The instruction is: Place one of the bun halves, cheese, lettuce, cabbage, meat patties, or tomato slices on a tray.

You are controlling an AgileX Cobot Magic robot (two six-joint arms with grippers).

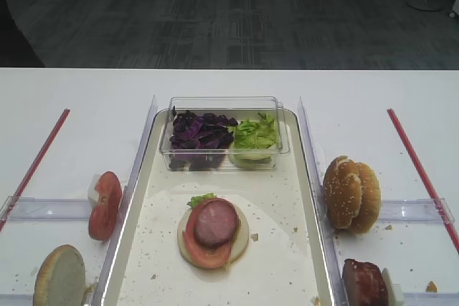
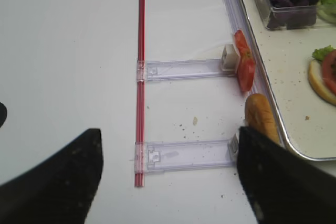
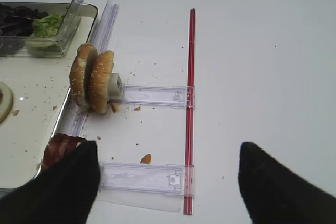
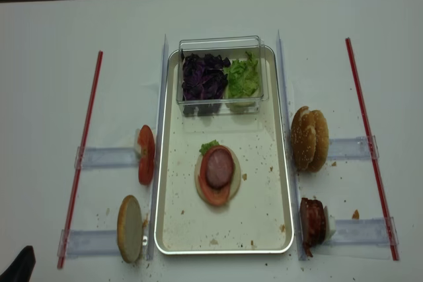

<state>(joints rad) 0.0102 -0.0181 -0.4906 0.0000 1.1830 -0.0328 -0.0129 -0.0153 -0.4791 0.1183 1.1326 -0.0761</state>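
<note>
While a half-built burger sits near the middle of the tray, a pale bun base carrying lettuce, a tomato slice and a meat patty, both arms hang back off the tray. The right gripper stands wide and holds nothing, over the bare table near the right-hand patties; the left gripper is likewise spread and empty. Two seeded bun tops stand on edge just right of the tray. I judge a new pick is about to begin: most likely the right claw must move left and farther, straddle one bun top, close, and carry it onto the stack.
</note>
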